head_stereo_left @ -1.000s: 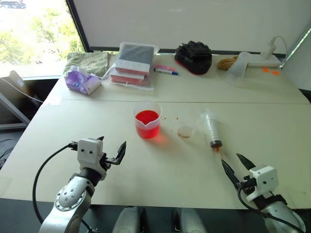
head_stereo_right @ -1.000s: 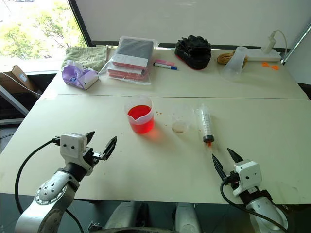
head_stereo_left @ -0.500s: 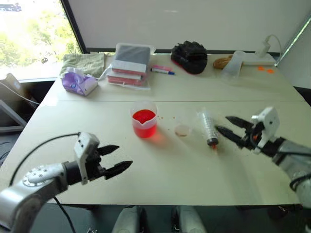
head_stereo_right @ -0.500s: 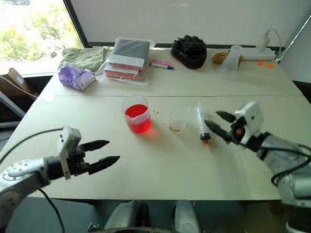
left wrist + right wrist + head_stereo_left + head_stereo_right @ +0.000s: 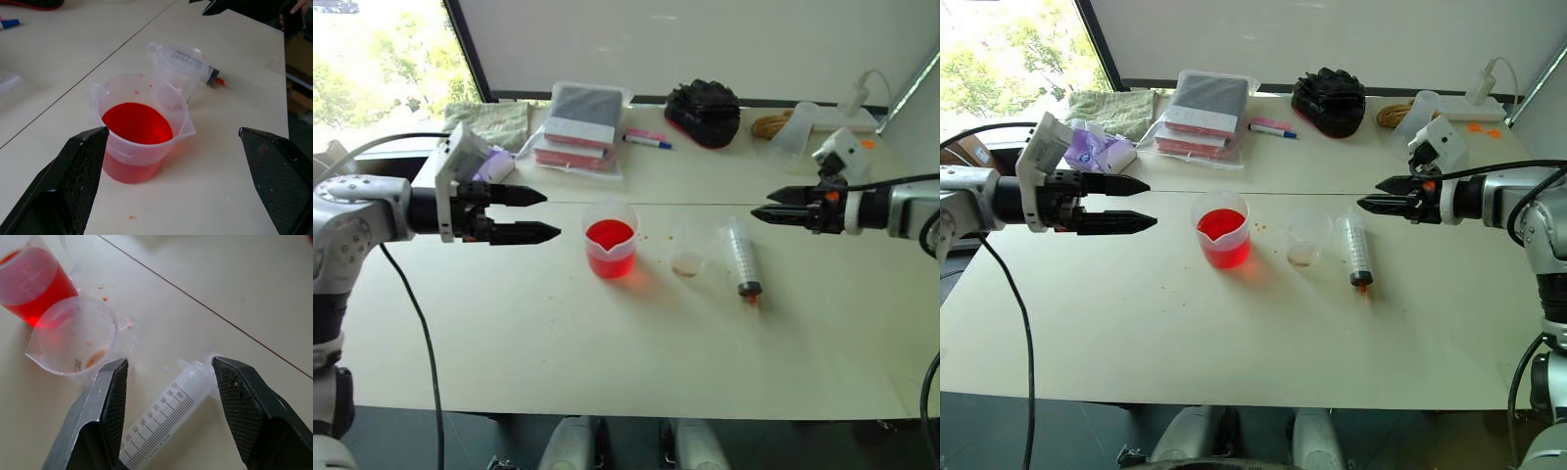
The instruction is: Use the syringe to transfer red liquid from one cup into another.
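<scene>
Left gripper [image 5: 543,214]: jaws wide apart, empty, aimed at the beaker, likely to steady it.
Beaker [image 5: 610,241]: upright, holding red liquid [image 5: 609,236].
Cup [image 5: 687,249]: between beaker and syringe.
Syringe [image 5: 741,257]: flat on table [image 5: 607,352], unheld.
Right gripper [image 5: 766,213]: jaws partly apart, empty, above syringe for pickup.

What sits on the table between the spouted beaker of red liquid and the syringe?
The small plain cup, nearly empty, stands between the beaker and the syringe, apart from both. The left eye view shows this.

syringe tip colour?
Orange; the syringe lies on the table, tip pointing toward the robot. Shows best in the right eye view.
</scene>
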